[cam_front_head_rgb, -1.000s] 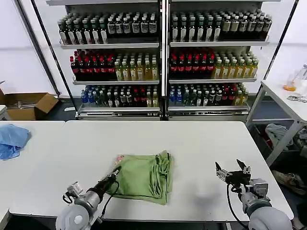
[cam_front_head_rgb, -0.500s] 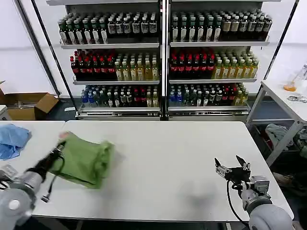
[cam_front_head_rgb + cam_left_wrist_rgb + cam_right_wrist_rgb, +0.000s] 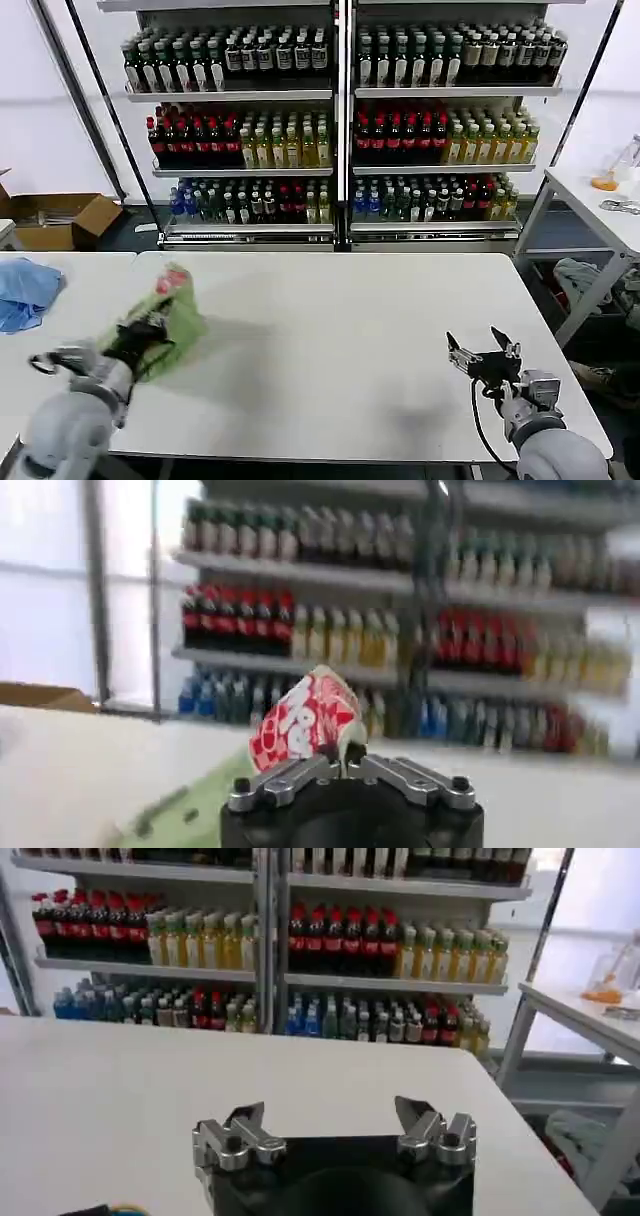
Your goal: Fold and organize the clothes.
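Our left gripper [image 3: 150,328] clamps the bunched T-shirt [image 3: 165,318] above the table [image 3: 350,330], its long axis tilting up and away; our right gripper [image 3: 482,358] hovers spread.

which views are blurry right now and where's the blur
Head view: motion smear on the left gripper and the green T-shirt it holds; the right gripper is crisp. Left wrist view: shelves streaked sideways. Right wrist view: sharp throughout.
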`<action>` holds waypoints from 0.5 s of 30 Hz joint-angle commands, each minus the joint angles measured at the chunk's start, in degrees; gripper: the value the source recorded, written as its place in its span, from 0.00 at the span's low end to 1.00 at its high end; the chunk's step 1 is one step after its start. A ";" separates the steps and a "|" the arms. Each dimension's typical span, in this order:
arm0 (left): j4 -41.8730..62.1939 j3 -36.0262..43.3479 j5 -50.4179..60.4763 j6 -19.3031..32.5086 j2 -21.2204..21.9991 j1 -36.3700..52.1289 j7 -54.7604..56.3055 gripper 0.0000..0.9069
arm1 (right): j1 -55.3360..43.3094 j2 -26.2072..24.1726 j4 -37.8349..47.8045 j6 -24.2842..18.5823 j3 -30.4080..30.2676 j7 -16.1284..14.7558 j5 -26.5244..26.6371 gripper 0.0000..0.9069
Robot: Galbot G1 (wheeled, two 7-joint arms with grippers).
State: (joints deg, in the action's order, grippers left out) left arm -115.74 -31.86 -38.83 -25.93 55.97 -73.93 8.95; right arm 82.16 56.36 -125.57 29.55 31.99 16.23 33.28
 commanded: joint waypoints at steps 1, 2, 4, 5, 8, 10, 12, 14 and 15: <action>1.62 34.05 38.66 -0.76 5.48 5.49 -2.72 0.02 | 0.07 -0.67 0.07 -0.05 1.08 -0.06 0.55 1.00; 0.20 34.90 37.14 -2.16 5.46 6.35 -2.88 0.02 | 0.09 -0.81 0.10 -0.06 1.21 -0.10 0.62 1.00; -1.09 36.55 33.19 -4.59 5.86 8.33 -2.71 0.02 | 0.03 -0.94 0.16 -0.07 1.31 -0.17 0.79 1.00; -0.43 37.98 29.96 -5.47 6.76 9.97 -2.29 0.02 | -0.12 -0.90 0.25 -0.07 1.28 -0.23 0.84 1.00; 3.29 40.69 23.72 -6.95 10.40 15.19 0.07 0.03 | -0.57 -0.63 0.55 -0.07 0.88 -0.32 0.86 1.00; 4.84 42.22 20.67 -6.95 13.29 17.98 1.46 0.03 | -0.80 -0.60 0.63 -0.04 0.63 -0.37 0.85 1.00; 8.64 43.48 17.72 -5.21 15.96 20.83 3.77 0.02 | -1.43 -0.62 0.83 -0.04 -0.02 -0.41 0.91 1.00; 12.29 44.25 17.46 -2.92 18.87 23.57 5.41 0.02 | -2.07 -0.70 0.91 0.00 -0.69 -0.45 1.02 1.00; 13.90 44.25 17.10 -2.26 19.41 24.57 5.86 0.14 | -2.35 -0.72 0.93 0.03 -0.99 -0.46 1.09 1.00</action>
State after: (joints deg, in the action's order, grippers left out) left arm -112.44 2.74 -18.54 -29.70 64.52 -62.75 9.54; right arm 81.06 55.74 -124.84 29.50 32.19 15.80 34.17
